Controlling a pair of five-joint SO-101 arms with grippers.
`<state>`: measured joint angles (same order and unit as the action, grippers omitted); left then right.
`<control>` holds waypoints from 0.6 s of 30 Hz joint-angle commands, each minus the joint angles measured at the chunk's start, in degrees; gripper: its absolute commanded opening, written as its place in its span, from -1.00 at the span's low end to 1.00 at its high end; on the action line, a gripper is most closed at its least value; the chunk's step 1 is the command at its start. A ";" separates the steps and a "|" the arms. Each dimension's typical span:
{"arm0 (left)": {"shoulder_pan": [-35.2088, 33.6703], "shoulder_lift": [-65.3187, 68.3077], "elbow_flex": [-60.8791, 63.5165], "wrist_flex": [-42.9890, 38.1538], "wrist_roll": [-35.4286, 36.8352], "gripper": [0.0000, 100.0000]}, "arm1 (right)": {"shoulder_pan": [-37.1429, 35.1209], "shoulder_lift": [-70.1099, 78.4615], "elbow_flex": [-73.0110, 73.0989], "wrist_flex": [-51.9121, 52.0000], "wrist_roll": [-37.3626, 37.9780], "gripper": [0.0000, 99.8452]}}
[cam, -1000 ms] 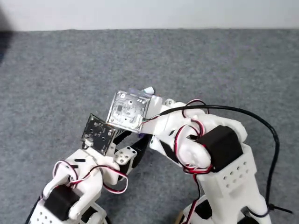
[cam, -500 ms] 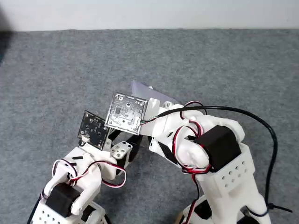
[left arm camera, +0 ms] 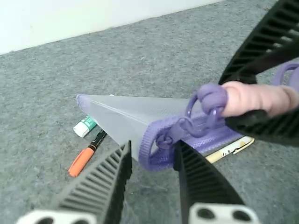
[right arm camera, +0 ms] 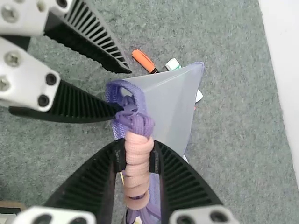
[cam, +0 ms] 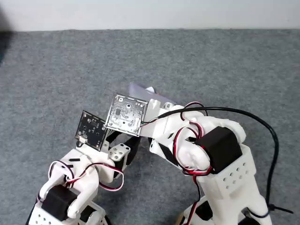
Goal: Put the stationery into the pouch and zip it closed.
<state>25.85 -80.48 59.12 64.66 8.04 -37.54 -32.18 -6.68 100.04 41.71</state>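
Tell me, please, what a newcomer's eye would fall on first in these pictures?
The clear, purple-edged pouch stands out, held between both arms over the grey carpet. The right gripper is shut on the pink cord at its zip, while the left gripper sits open around its purple corner. An orange pen and a green-and-white tube lie on the carpet by the pouch's far corner.

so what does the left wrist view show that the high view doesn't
Left wrist view: an orange marker and a green-and-white tube on the grey carpet, and the right gripper shut on the pink zip pull. High view: the white arm bodies and red wiring. Shared: the purple pouch and the grey carpet.
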 commanded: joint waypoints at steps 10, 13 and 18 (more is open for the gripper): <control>-0.26 0.09 -7.96 6.86 -0.09 -0.70 | -0.13 -1.89 -0.35 0.84 -0.70 -0.98; -0.26 0.44 -7.96 6.77 -0.09 -0.70 | -0.22 -1.98 -0.35 0.92 -0.70 -0.98; -0.44 0.53 -5.14 3.96 -0.09 -0.70 | -0.40 -1.98 -0.35 1.27 -0.70 -0.98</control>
<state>25.67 -80.57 54.02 70.73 7.87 -37.54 -32.26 -6.68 100.04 41.71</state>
